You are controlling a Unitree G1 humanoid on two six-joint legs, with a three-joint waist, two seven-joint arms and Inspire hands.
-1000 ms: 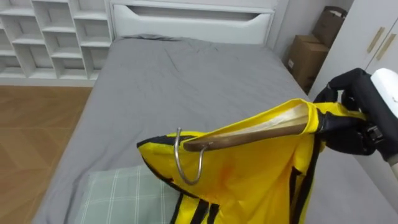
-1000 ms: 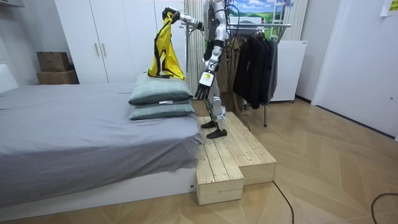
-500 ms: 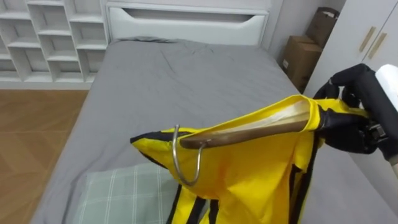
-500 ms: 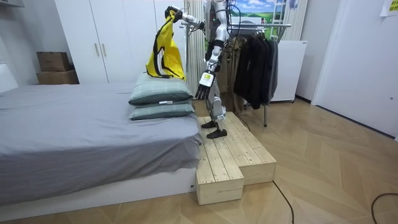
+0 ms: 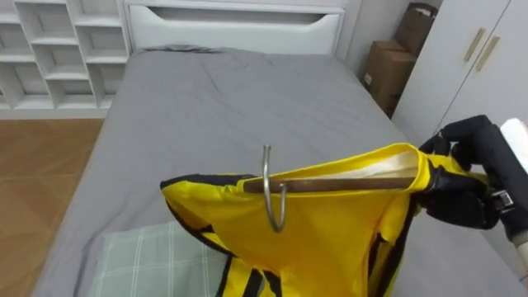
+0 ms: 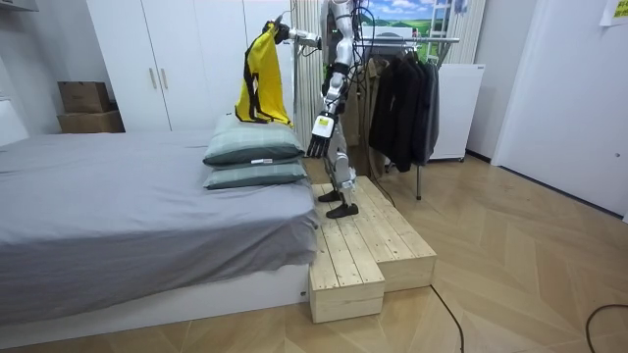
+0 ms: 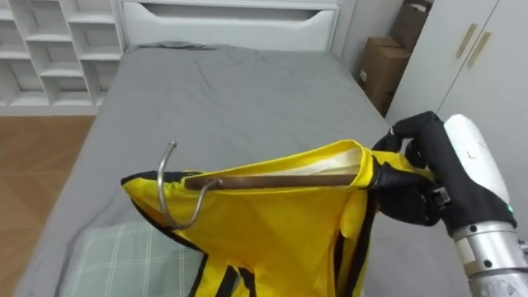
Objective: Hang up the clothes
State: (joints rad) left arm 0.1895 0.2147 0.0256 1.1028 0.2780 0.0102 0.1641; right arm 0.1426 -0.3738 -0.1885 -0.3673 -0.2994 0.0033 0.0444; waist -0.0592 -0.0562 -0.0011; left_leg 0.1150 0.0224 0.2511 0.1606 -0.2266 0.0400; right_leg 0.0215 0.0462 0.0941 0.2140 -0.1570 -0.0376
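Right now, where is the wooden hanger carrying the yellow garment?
The wooden hanger is held out over the grey bed, centre of the left eye view, its right end in the robot's right hand.

The black right hand [image 5: 464, 188] is raised out front, fingers clamped on the yellow garment [image 5: 330, 223]. Left hand [image 6: 317, 149] just dangles by the thigh.

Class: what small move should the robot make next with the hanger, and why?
Probably turn toward the clothes rack behind it: the right hand grips the wooden hanger with the yellow garment out over the pillows, its hook free.
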